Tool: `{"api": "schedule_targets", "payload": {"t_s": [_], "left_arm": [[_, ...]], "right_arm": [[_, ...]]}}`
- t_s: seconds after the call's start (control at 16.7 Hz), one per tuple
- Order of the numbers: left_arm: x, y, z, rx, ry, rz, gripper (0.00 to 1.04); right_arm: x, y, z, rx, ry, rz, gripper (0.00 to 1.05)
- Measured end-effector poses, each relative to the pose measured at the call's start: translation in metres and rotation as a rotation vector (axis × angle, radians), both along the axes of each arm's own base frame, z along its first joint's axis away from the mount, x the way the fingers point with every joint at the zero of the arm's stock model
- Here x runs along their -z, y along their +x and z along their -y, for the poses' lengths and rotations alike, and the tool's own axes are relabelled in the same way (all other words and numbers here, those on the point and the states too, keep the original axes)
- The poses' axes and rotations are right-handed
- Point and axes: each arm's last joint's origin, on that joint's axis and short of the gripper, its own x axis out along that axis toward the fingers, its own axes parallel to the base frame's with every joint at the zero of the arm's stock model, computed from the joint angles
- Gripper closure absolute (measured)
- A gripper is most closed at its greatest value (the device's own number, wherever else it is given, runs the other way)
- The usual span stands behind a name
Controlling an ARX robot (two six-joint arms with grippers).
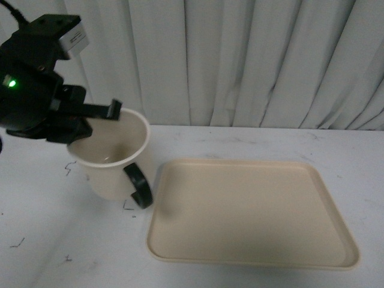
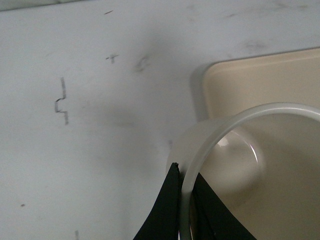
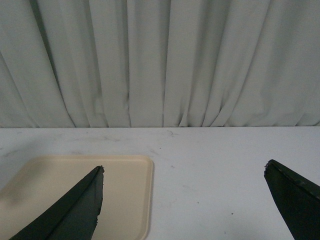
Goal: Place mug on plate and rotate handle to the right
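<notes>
My left jaws pinch the rim of the mug point(image 1: 111, 171), one inside its wall and one outside. The mug leans tilted just left of the plate point(image 1: 252, 210), not on it, with its handle point(image 1: 139, 185) turned toward me, close to the plate's left edge. My right jaws stand spread wide above the white surface point(image 3: 215, 165).

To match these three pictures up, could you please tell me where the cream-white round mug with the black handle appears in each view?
Front view: the cream-white round mug is left of centre, just left of the flat beige rectangular plastic tray.
Left wrist view: seen close up from above, rim and inside, the tray's corner beyond it.
Right wrist view: not in it.
Shared landmark: the tray, in all three.
</notes>
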Motion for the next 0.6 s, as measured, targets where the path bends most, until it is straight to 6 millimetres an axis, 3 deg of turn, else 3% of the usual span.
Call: {"api": "schedule_targets", "payload": {"t_s": [0.12,0.3,0.6], "left_arm": [[-0.009,0.010,0.036,-0.001,-0.030,0.018,1.02],[0.013,0.024,0.072,-0.036,-0.047,-0.059,1.02],[0.025,0.048,0.087,-0.216,-0.194,-0.108,1.02]], "right_arm": [[0.000,0.000,0.000,0.000,0.000,0.000,0.06],[0.000,0.000,0.000,0.000,0.000,0.000,0.06],[0.000,0.000,0.000,0.000,0.000,0.000,0.06]]}}
